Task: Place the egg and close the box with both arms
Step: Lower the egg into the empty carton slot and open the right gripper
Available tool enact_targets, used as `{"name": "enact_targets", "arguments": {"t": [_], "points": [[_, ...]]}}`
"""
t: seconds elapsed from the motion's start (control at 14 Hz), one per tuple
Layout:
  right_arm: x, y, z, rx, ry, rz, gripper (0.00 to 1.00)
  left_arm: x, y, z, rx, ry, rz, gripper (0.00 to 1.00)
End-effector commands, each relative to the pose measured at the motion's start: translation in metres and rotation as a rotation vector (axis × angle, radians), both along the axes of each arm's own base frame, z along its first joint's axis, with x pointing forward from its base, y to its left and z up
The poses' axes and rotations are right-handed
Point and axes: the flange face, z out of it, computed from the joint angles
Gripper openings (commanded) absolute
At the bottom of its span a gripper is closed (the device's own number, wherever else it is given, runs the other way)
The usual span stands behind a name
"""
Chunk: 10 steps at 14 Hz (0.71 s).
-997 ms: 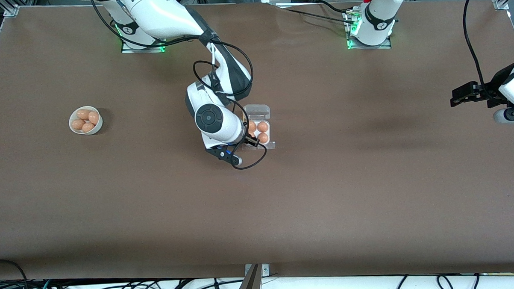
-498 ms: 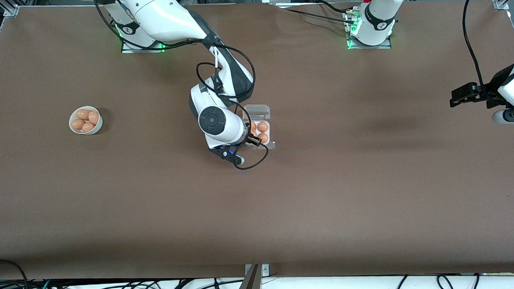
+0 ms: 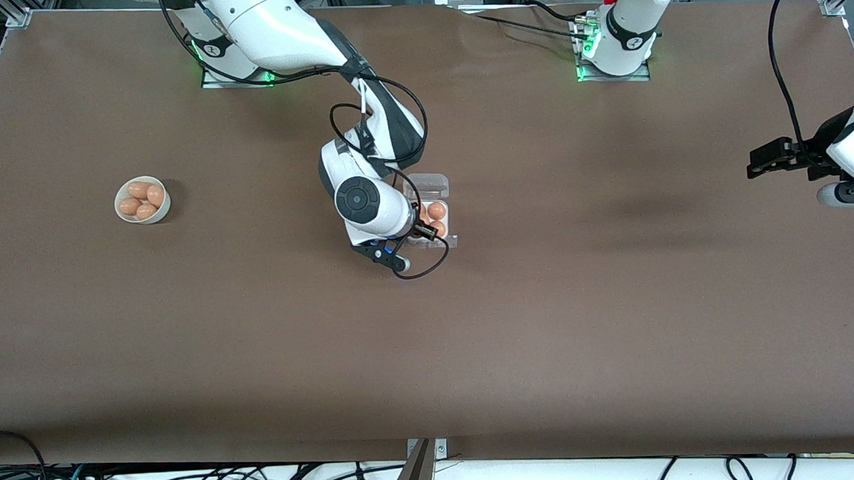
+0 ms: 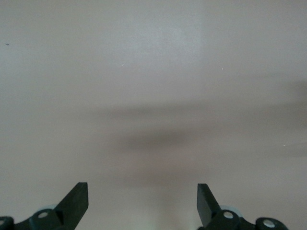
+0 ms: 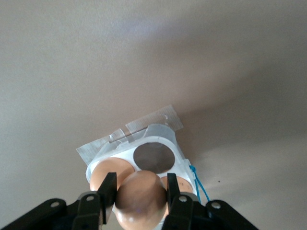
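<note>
Right arm: shifted

We see the right gripper (image 3: pixel 427 232) carry its egg (image 5: pixel 139 195) farther over the box (image 3: pixel 433 218).

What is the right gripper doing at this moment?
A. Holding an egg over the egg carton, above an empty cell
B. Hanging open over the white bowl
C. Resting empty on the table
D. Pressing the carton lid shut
A: in the right wrist view the right gripper is shut on an egg above the egg carton, whose one empty cell lies just ahead.

Clear glossy plastic box (image 5: pixel 158 125), matt table (image 3: pixel 614 297)
</note>
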Motion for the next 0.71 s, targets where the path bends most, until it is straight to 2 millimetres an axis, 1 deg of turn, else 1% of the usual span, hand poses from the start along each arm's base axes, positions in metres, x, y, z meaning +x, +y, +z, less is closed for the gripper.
{"name": "enact_targets", "arguments": {"t": [0.0, 0.21, 0.28, 0.36, 0.43, 0.5, 0.64], "points": [[0.001, 0.007, -0.005, 0.015, 0.008, -0.009, 0.42, -0.001, -0.002, 0.005, 0.009, -0.001, -0.021, 1.0], [0.001, 0.006, -0.009, 0.01, 0.011, -0.008, 0.44, -0.001, -0.003, 0.006, 0.009, -0.004, -0.026, 1.0], [0.002, 0.006, -0.009, 0.013, 0.006, -0.006, 0.5, -0.001, -0.003, 0.005, 0.008, -0.001, -0.026, 1.0], [0.003, 0.006, -0.008, 0.017, -0.005, -0.011, 0.68, -0.001, -0.004, 0.005, 0.008, -0.001, -0.027, 1.0], [0.005, 0.006, -0.008, 0.02, -0.013, -0.016, 0.97, -0.001, -0.007, 0.006, 0.009, -0.002, -0.031, 1.0], [0.006, 0.007, -0.007, 0.026, -0.026, -0.018, 1.0, -0.001, -0.009, 0.006, 0.009, -0.002, -0.031, 1.0], [0.008, 0.006, -0.005, 0.03, -0.037, -0.019, 1.0, -0.001, -0.012, 0.005, 0.007, -0.001, -0.035, 1.0]]}}
